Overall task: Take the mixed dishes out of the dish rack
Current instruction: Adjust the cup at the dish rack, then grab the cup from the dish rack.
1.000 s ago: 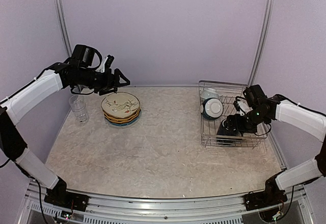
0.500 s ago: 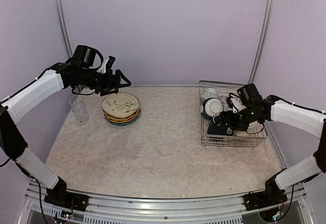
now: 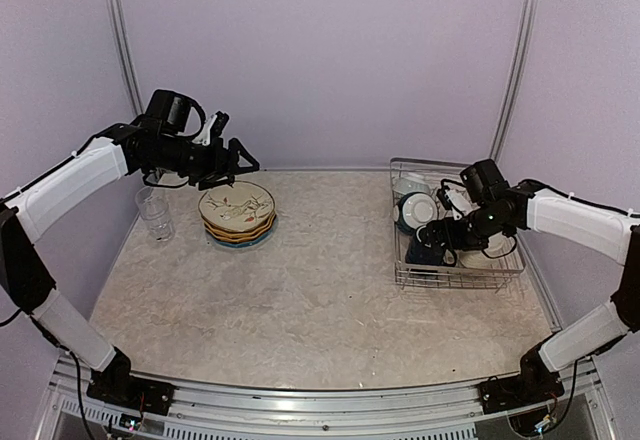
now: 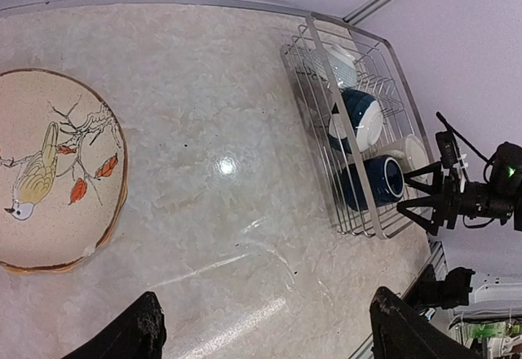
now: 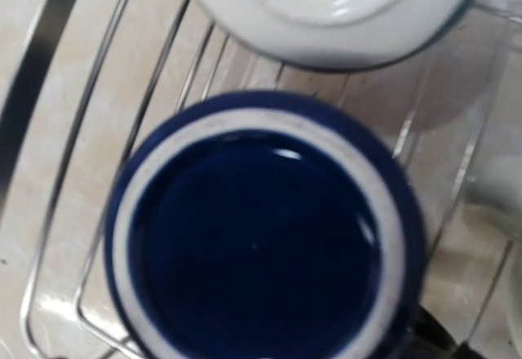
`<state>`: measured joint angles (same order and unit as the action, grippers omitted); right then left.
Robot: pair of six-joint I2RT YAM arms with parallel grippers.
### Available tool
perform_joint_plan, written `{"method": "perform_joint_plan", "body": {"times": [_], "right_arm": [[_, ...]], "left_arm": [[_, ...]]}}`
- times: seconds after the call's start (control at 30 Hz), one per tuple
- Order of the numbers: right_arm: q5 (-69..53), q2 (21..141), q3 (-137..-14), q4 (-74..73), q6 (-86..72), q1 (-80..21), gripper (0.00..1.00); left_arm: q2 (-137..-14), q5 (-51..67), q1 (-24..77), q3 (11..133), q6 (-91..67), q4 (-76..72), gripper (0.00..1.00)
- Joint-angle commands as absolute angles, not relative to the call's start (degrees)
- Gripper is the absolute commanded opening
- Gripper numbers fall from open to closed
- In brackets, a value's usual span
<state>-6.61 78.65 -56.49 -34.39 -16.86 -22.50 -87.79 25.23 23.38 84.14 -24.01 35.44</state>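
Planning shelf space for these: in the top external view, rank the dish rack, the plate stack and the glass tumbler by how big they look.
1. dish rack, clearly largest
2. plate stack
3. glass tumbler, smallest
All three sit about equally far back on the table, so nearness hardly skews the order.

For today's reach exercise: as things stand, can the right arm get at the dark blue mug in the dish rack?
Probably yes: the right gripper hangs open right by the dark blue mug, whose base faces it, with nothing between them.
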Motion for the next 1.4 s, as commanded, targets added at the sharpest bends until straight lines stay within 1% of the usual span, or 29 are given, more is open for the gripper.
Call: {"method": "perform_joint_plan", "body": {"times": [0.0,0.2,0.27,0.47,0.63,0.7,0.77,0.87,0.97,1.03,1.13,1.37], "right_arm": [[-11.21,80.66,-55.23,-32.41,-10.17,-21.60,1.00],[-12.47,83.55,-54.31,-30.11,-9.76,-21.51,0.99],[-12.15,83.85,-53.80,-29.96,-10.85,-21.61,0.95],[-11.81,81.75,-52.14,-29.32,-12.83,-22.23,0.75],[-10.36,80.86,-50.34,-28.44,-13.05,-22.23,0.48],[-10.91,81.02,-49.31,-26.86,-13.26,-22.17,0.41],[-11.46,81.60,-49.01,-25.59,-13.15,-22.32,0.41],[-10.27,82.27,-48.72,-24.10,-13.54,-22.79,0.50],[-8.59,83.37,-48.60,-23.02,-14.13,-23.34,0.51],[-6.77,84.26,-48.96,-22.86,-14.23,-23.98,0.48],[-5.04,84.79,-49.28,-22.73,-13.96,-24.97,0.39],[-2.75,85.80,-50.09,-23.46,-11.89,-25.74,0.27]], "left_arm": [[-87.94,25.38,23.95,84.83,-23.68,35.85,0.83],[-87.88,24.72,24.55,84.94,-23.35,36.12,0.83],[-87.99,24.97,24.71,84.99,-23.19,36.12,0.83],[-88.18,24.60,25.06,85.12,-23.08,36.39,0.83],[-88.54,24.59,25.22,85.29,-23.11,36.54,0.83],[-88.78,24.08,25.46,85.21,-22.93,36.61,0.83],[-88.81,23.66,25.53,85.18,-22.77,36.64,0.83],[-88.92,23.67,25.64,85.32,-22.74,36.73,0.83],[-88.94,23.02,25.71,85.20,-22.52,36.78,0.83],[-89.07,22.92,25.67,85.26,-22.50,36.83,0.83],[-89.38,23.18,25.66,85.34,-22.50,36.83,0.83],[-89.77,23.20,25.67,85.42,-22.52,36.78,0.83]]}}
